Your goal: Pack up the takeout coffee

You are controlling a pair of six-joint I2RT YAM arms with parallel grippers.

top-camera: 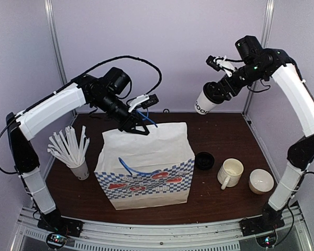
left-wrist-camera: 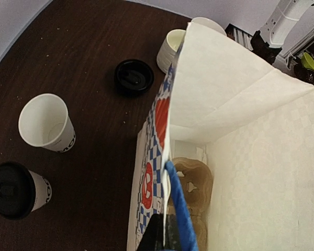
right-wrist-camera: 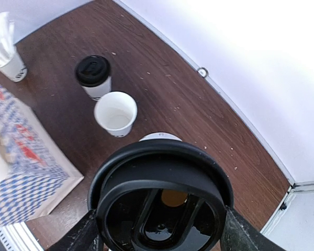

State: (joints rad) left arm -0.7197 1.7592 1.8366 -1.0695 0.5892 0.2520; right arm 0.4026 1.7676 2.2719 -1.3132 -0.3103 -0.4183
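A lidded takeout coffee cup with a black lid hangs tilted in the air above the table's back right. My right gripper is shut on it at the lid, with its fingers on either side. On the table behind the bag stand another lidded cup and an open white cup; both are hidden in the top view. My left gripper is shut on the rear top edge of the blue-checked paper bag, beside its blue handle. A brown cup carrier lies inside the bag.
A loose black lid lies right of the bag. A cream mug and a white bowl sit at the front right. A cup of white straws stands left of the bag.
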